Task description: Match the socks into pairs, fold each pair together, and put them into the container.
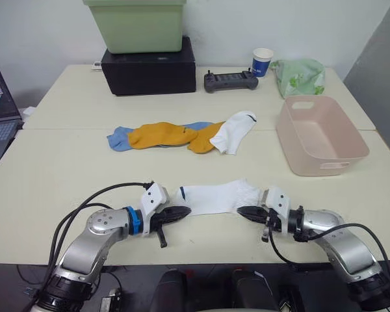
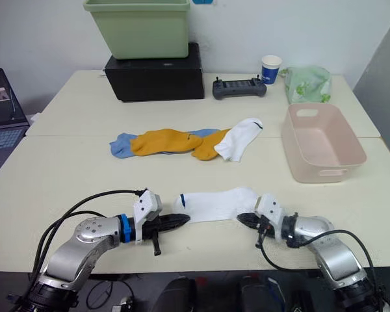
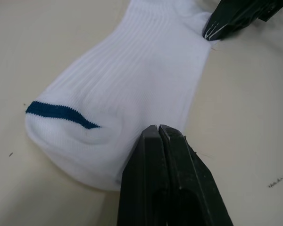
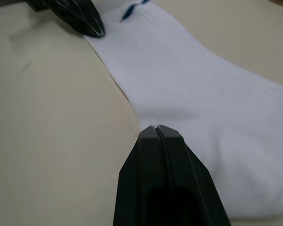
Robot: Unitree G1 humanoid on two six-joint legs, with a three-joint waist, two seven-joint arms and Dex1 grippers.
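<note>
Your left gripper [image 1: 182,211] has its fingers pressed together at the near edge of the white sock [image 1: 214,197], by the end with the dark blue mark, and your right gripper [image 1: 244,211] is likewise closed at the sock's other end; whether either pinches fabric or only touches it, you cannot tell. That sock lies flat across the table [image 1: 65,169] between them. Farther back the other white sock [image 1: 235,132], the mustard-orange socks [image 1: 166,135] and the light blue socks [image 1: 119,138] lie overlapping, with the pink basket [image 1: 292,136] to their right.
</note>
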